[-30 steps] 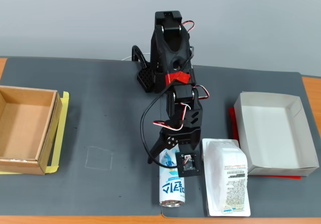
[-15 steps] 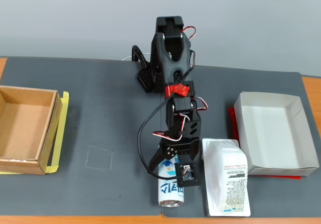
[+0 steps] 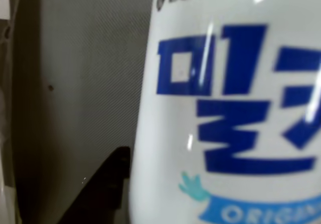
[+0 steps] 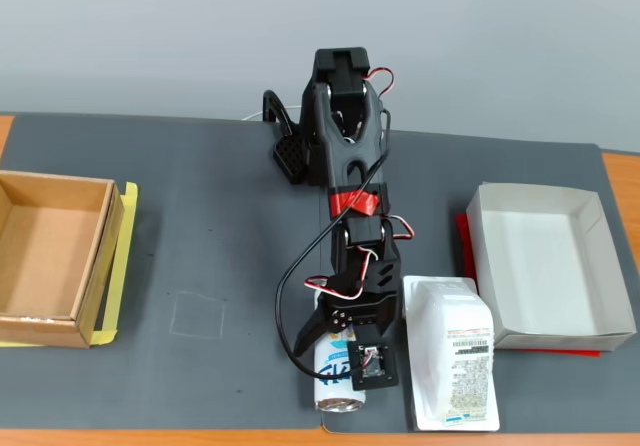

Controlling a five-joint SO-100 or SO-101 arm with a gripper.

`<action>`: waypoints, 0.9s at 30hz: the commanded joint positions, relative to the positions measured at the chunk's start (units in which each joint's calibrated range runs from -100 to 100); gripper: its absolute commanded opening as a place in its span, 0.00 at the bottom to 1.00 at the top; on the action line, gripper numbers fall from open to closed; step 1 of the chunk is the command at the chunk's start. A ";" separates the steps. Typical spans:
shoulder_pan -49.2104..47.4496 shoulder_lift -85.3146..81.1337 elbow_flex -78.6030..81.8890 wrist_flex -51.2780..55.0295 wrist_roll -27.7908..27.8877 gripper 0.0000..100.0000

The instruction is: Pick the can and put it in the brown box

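Looking at the can [image 4: 335, 371] lying at the mat's near edge under your gripper [image 4: 345, 351], just beside the white package [image 4: 452, 366], you cannot tell whether the jaws grip it, so it may roll away, far from the brown box [image 4: 52, 256].

one can [image 4: 335, 374] — two boxes [image 4: 50, 256], one package [image 4: 455, 356]

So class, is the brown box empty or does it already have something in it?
Empty. The fixed view shows the brown box with only bare cardboard floor inside; the can lies on the mat under the arm.
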 commanded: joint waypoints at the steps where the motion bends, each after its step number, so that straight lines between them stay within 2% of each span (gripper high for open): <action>1: 0.47 0.15 -3.21 -0.50 -0.17 0.39; 9: 0.47 0.66 -4.11 0.02 -0.07 0.39; 19: 0.47 0.83 -4.39 0.19 -0.17 0.14; 27: 0.47 -0.02 -3.93 0.45 0.19 0.12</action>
